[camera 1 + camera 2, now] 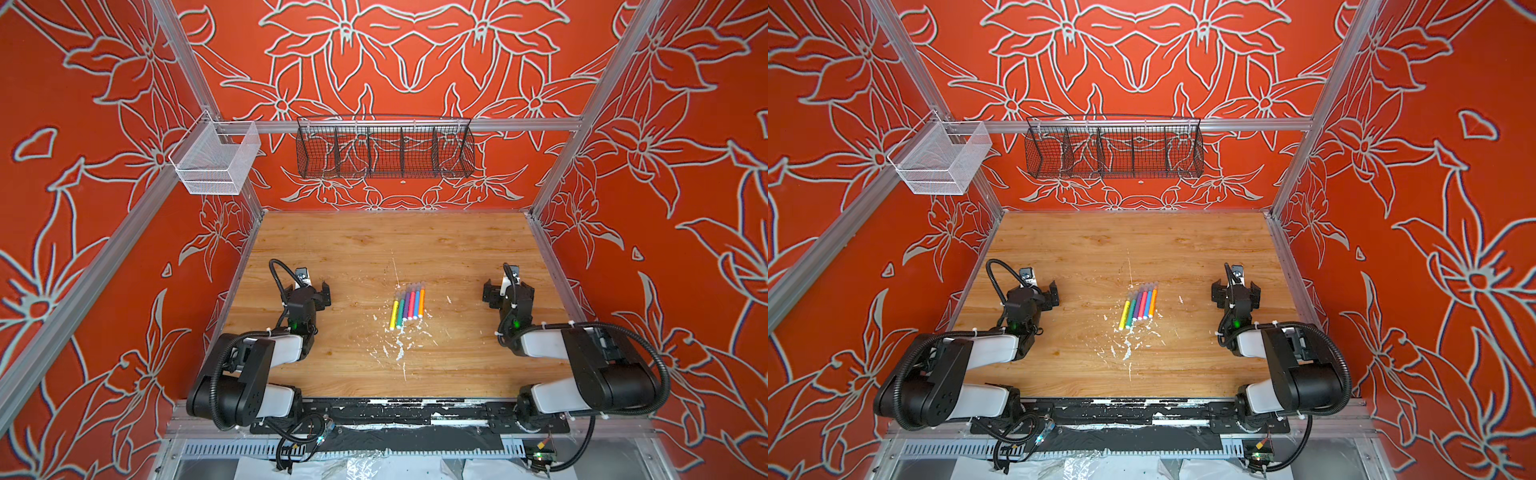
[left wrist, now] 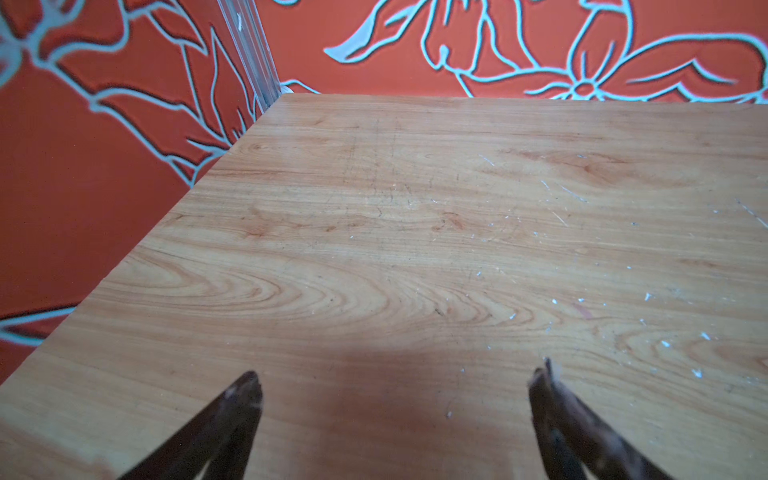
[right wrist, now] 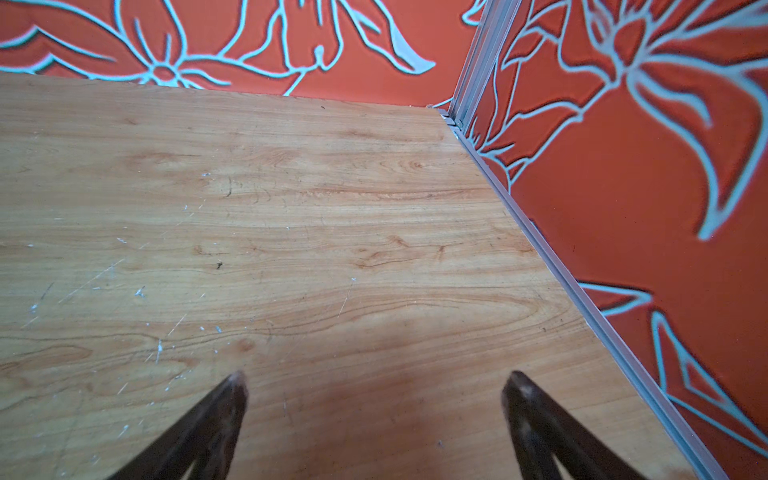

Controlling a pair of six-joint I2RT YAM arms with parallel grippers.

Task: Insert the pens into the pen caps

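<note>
Left gripper (image 1: 314, 292) and right gripper (image 1: 508, 291) hang with jaws spread wide and empty, each near its own side edge of the wooden table (image 1: 374, 245), the six pens (image 1: 409, 305) lying side by side midway between them, well apart from both, with bare board beyond up to the red back wall (image 1: 382, 75).

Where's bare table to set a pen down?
Bare: far half of the table, between the pens and back wall; also the strips from pens to left gripper and right gripper. Crowded: the pens' row, paint flecks just nearer.
</note>
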